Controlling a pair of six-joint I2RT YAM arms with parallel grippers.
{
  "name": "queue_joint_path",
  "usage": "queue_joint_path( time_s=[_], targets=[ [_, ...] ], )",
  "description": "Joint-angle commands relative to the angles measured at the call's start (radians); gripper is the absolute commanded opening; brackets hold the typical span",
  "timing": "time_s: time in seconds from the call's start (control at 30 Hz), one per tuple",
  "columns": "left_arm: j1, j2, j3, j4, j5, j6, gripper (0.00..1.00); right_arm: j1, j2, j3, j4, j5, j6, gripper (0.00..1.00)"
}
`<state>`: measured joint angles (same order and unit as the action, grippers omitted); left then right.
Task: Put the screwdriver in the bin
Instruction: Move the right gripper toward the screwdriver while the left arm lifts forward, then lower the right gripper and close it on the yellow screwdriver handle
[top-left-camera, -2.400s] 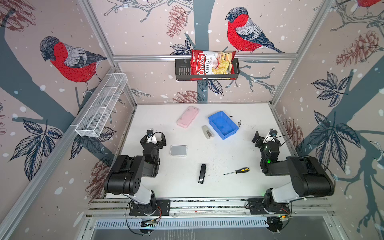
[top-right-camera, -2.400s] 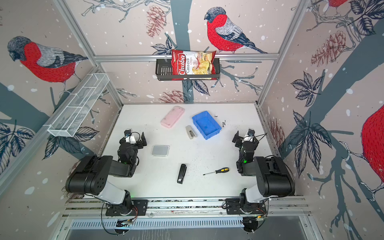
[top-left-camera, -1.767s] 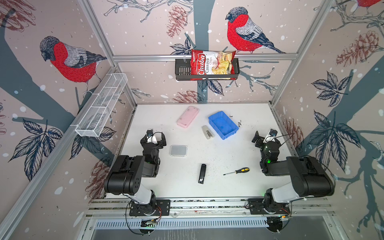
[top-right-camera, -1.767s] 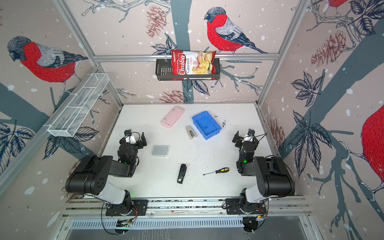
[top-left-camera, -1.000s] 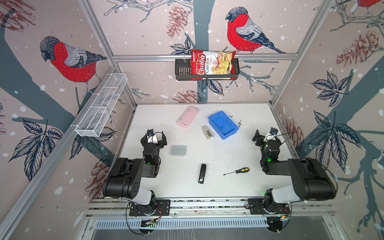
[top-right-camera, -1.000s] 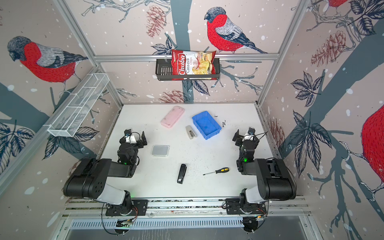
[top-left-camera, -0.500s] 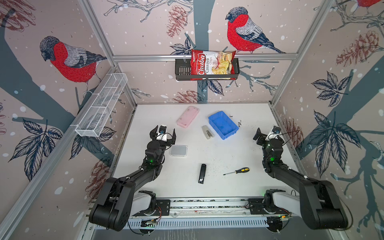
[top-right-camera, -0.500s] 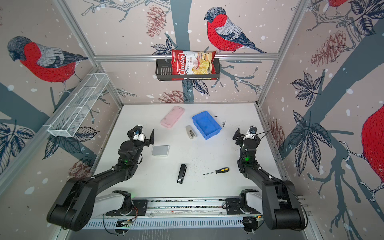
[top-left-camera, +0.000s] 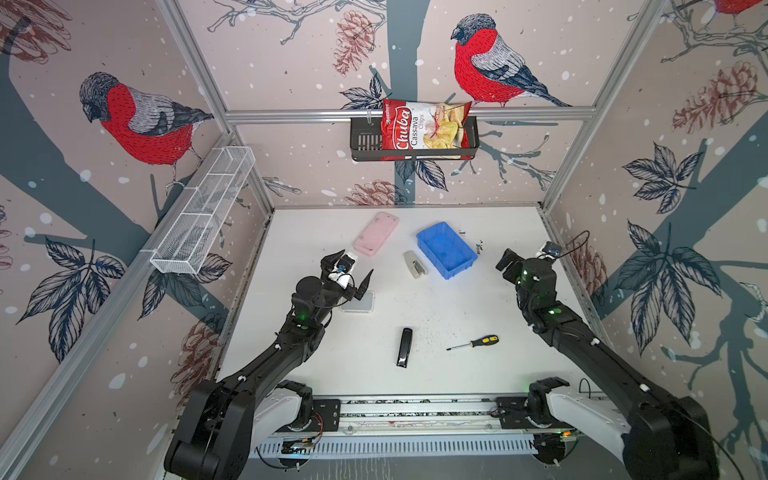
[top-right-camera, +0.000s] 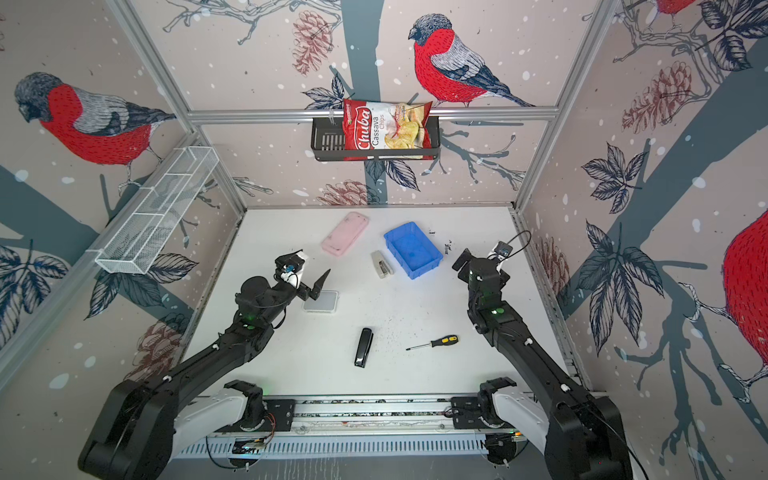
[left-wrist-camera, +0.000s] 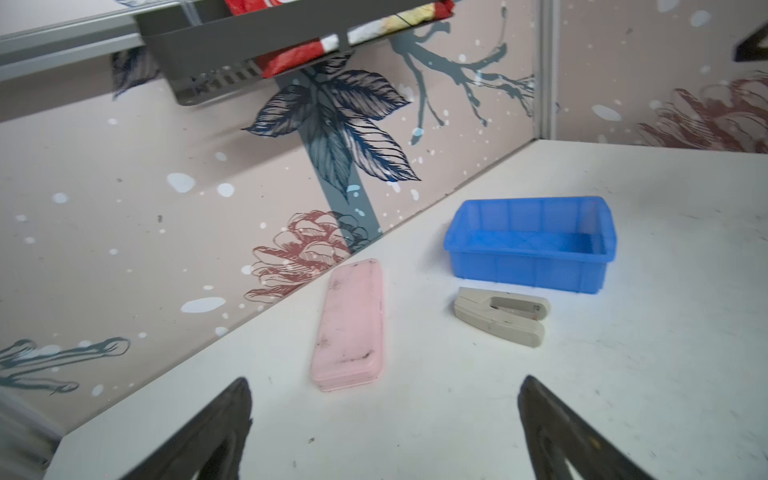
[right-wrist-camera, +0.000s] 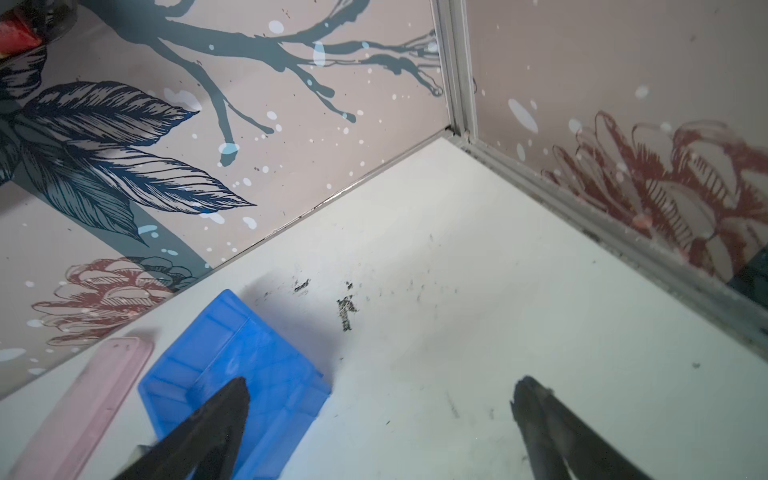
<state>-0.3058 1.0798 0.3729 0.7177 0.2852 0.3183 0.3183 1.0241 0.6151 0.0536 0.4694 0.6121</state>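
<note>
Where the white worktop (top-left-camera: 440, 374) comes nearest the front rail (top-left-camera: 415, 409), a black stapler (top-left-camera: 404, 347) lies flat at about centre, long axis front to back. Just right of it and apart from it, the screwdriver (top-left-camera: 473, 343) lies flat on the worktop. Yellow-and-black handle points toward the right arm, metal tip toward the stapler. Neither claw touches it. It is outside the bin (top-left-camera: 446, 249) and well apart from it.

Mid-depth, left: flat grey box (top-left-camera: 359, 302) on the worktop. Left claw (left-wrist-camera: 382, 384) is raised by the box's far left corner in both top views. Fingers spread wide, released, gripping nothing. Left wrist view shows bare worktop between them.

Mid-depth, right: right claw (right-wrist-camera: 382, 384) is raised close to the right wall. Fingers likewise spread, released, gripping nothing. In the right wrist view one finger overlaps the bin's corner. Both top views show claw and bin apart.

Further back: bin is blue, upright, right of centre, set at an angle, its floor bare. Grey stapler (top-left-camera: 415, 264) lies just beside the bin's left wall; whether they touch, cannot tell. Pink case (top-left-camera: 376, 239) lies left of both, apart from them.

Back wall: black rack (top-left-camera: 365, 141) holding a red chip bag (top-left-camera: 424, 131). Left wall: white wire basket (top-left-camera: 203, 216).
</note>
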Motion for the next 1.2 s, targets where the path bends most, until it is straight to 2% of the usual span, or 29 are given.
queue_joint_path(
  time_s=[0.0,0.07,0.13,0.33,0.53,0.77,0.93,1.17],
  targets=[
    [-0.010,-0.001,0.000,-0.035,0.078,0.038,0.98,0.058,0.021,0.075,-0.294,0.049,0.333,1.00],
    [-0.016,-0.003,-0.002,-0.039,0.082,0.048,0.98,0.097,0.039,0.126,-0.403,0.052,0.479,1.00],
    [-0.025,-0.003,-0.002,-0.053,0.092,0.072,0.98,0.125,0.061,0.173,-0.499,0.008,0.623,1.00],
    [-0.047,-0.020,-0.002,-0.087,0.156,0.150,0.98,0.162,0.091,0.177,-0.608,-0.240,0.973,1.00],
    [-0.085,-0.029,0.011,-0.155,0.201,0.227,0.98,0.224,0.054,0.112,-0.688,-0.340,1.213,1.00],
    [-0.172,-0.041,0.045,-0.398,0.275,0.435,0.98,0.243,0.056,0.084,-0.831,-0.422,1.288,1.00],
    [-0.236,-0.023,0.072,-0.482,0.309,0.464,0.98,0.237,0.034,0.057,-0.872,-0.447,1.313,1.00],
    [-0.262,-0.002,0.066,-0.463,0.318,0.456,0.98,0.182,0.010,-0.047,-0.839,-0.471,1.308,1.00]
  ],
)
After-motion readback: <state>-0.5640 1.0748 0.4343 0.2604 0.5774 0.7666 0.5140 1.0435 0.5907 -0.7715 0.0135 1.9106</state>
